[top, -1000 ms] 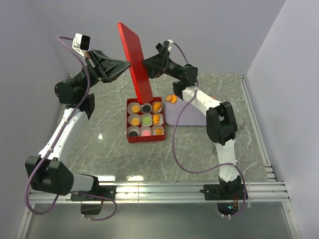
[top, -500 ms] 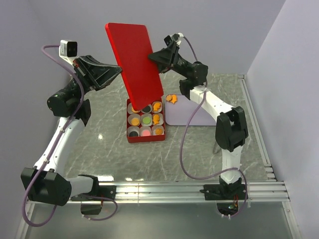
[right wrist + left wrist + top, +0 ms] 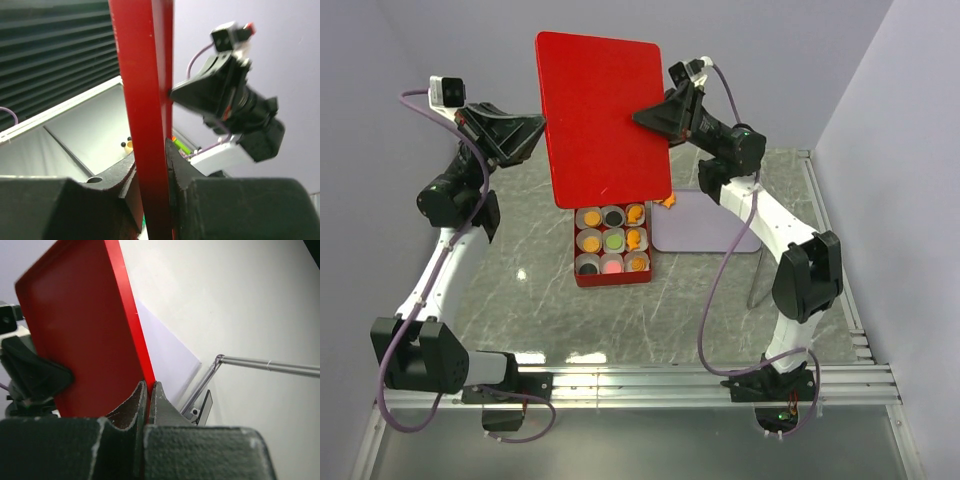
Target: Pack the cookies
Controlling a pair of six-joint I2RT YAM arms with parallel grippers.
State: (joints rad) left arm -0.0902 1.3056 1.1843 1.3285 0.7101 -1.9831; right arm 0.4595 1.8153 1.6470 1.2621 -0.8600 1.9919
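Red lid (image 3: 600, 115), a flat square panel, is held tilted high over the table. It is pinched on its left edge by the left gripper (image 3: 542, 138) and on its right edge by the right gripper (image 3: 642, 118), each pair of fingers being clamped onto the rim. The cookies (image 3: 613, 241) are sorted into nine white paper cups (image 3: 579, 241) inside a red box (image 3: 612, 281) directly below. A few orange pieces (image 3: 665, 200) lie outside it on a lilac mat (image 3: 715, 235) just beside the box, partly hidden by the lid's corner. Taking the lid off and away appears to be the step in hand. For that, the lid would best be kept clear of the box walls and carried aside at a steady pace, since uneven travel could twist it out of either pinch. The loose pieces on the mat should arguably be packed afterwards. Layout and alignment are given only by the overhead view, where finger contact cannot be judged. The contact is shown by the wrist views, with the thin rim seated between closed fingers in each and the opposite gripper visible beyond, but little of the box can be made out there.
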